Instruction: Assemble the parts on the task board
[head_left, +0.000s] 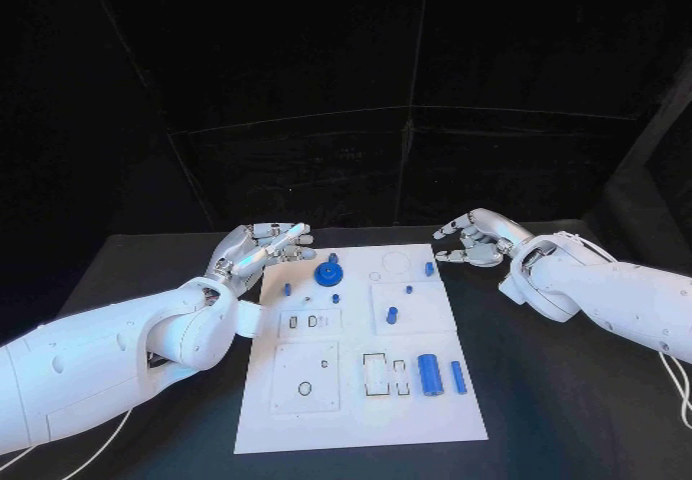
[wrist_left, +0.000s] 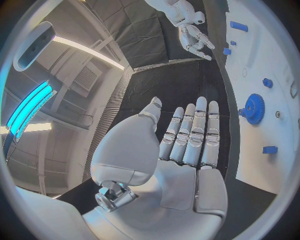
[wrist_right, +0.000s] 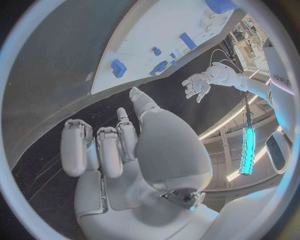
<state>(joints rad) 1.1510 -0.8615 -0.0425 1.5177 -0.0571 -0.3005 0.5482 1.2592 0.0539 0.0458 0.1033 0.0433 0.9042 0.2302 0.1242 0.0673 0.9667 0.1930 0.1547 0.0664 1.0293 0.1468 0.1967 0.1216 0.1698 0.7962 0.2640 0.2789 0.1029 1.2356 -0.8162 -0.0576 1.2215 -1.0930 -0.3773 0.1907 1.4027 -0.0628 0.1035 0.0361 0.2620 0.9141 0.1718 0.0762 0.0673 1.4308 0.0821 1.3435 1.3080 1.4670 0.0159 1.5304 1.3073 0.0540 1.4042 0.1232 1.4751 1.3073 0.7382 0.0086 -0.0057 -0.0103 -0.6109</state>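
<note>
White task board (head_left: 361, 400) lies mid-desk on the black desk (head_left: 577, 400), blue parts scattered across it: gear (head_left: 330, 274) near the far left corner, a large cylinder (head_left: 430, 373) lying toward the near right; the smaller pegs are too small to tell apart. Left hand (head_left: 264, 250) hovers off the board's far left corner, fingers (wrist_left: 194, 135) straight and spread, grasping nothing. Right hand (head_left: 473, 238) sits off the far right corner, fingers (wrist_right: 100, 150) loosely curled, apart, empty; black drapes behind.

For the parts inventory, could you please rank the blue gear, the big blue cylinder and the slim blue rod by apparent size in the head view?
1. big blue cylinder
2. blue gear, close to the cylinder; farther from the camera, so unsure
3. slim blue rod
</note>
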